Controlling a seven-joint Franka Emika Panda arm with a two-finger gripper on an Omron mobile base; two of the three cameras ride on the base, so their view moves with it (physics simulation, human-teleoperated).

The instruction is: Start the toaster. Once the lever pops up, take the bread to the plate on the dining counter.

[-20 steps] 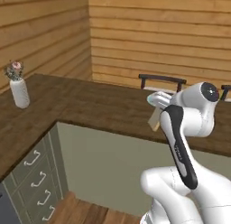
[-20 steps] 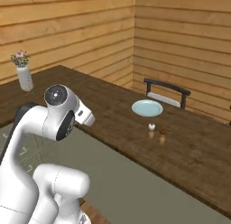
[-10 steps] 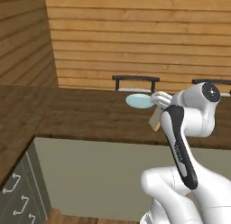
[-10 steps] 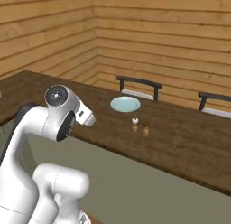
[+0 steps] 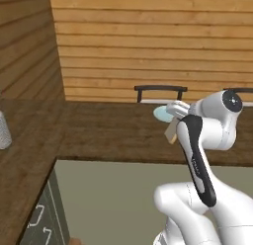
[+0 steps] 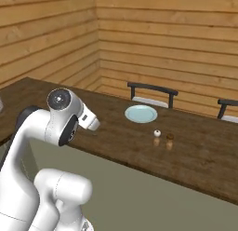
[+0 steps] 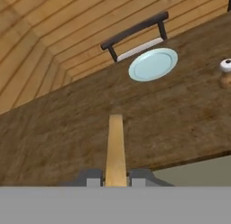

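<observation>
- One slice, the bread [image 7: 115, 148], sits edge-on between the two fingers of our pincer [image 7: 115, 179], which is pinching it; in the hand view it sticks straight out from the tips.
- We see the bread [image 5: 171, 134] in the left base view too, a tan corner just below the hand, above the dining counter [image 5: 108, 133].
- We find the plate [image 7: 153, 64] flat on the dining counter [image 7: 63, 128], well apart from the bread, ahead of it and a little to one side.
- We note a dark chair [image 7: 135, 30] just behind the plate [image 6: 141, 114] at the far edge of the counter.
- Two small shakers [image 6: 163, 139] stand on the counter near the plate.
- We see a pale vase [image 5: 4, 130] at the left edge of the left base view.
</observation>
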